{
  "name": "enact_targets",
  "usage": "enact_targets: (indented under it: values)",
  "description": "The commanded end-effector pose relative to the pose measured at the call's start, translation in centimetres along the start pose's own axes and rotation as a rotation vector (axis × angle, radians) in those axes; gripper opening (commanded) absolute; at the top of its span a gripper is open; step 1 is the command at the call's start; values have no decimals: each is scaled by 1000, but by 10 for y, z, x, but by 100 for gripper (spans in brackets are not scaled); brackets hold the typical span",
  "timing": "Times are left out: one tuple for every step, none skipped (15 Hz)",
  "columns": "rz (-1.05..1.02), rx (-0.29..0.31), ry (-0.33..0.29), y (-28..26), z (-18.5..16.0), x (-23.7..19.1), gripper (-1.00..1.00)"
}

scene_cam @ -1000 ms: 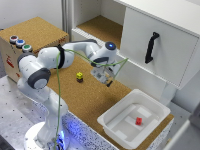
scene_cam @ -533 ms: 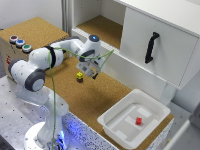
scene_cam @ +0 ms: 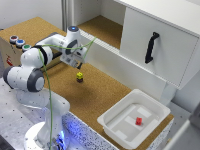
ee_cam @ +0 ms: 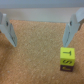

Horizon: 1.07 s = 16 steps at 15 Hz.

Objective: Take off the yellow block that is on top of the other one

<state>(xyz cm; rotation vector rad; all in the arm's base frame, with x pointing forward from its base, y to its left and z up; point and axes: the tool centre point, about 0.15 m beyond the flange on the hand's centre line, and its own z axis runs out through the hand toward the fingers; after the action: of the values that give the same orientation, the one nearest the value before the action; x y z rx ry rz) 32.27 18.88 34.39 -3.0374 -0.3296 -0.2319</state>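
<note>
Below fingers (ee_cam: 71,30), yellow block (ee_cam: 66,53), untouched

A white arm (scene_cam: 37,70) of rounded segments with dark grey joint bands is seen at the left of the exterior view. A blue-lit cap (scene_cam: 73,29) is carried near the wrist, a green cable (scene_cam: 49,95) is draped along it, and blue light is shown at its base (scene_cam: 64,138). Two pale grey fingers (ee_cam: 6,30) are shown in the wrist view.

Bare cork (scene_cam: 100,95) all around the stacked yellow block (scene_cam: 79,75); white tray (scene_cam: 131,118) well apart; cabinet wall (scene_cam: 125,65) behind.
</note>
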Motion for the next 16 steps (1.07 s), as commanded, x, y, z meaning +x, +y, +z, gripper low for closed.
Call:
enact_targets:
  values:
    - [-46, 42, -14, -26, 49, -9, -100]
    - [-52, 43, -25, -25, 55, -11, -100]
    - [-55, 40, -34, -23, 61, -14, -100]
    - [-52, 41, -38, -20, 67, -17, -100]
    - [-35, 44, -37, -18, 72, -18, -100]
    - [-19, 43, -30, -17, 75, -18, -100]
    - [-1, 45, -16, -17, 79, -17, -100]
    - [20, 45, -8, -15, 82, -14, -100]
    - [27, 39, 0, -13, 85, -12, -100]
    - [38, 37, 5, -9, 88, -8, -100]
    - [54, 28, 19, -2, 90, -3, -100]
    - [67, 26, 25, 3, 91, 0, -100]
    - [79, 16, 30, 8, 93, 3, -100]
    - [89, 8, 33, 12, 96, 6, -100]
    - [97, 2, 33, 13, 99, 9, -100]
    - [102, -3, 37, 13, 101, 13, -100]
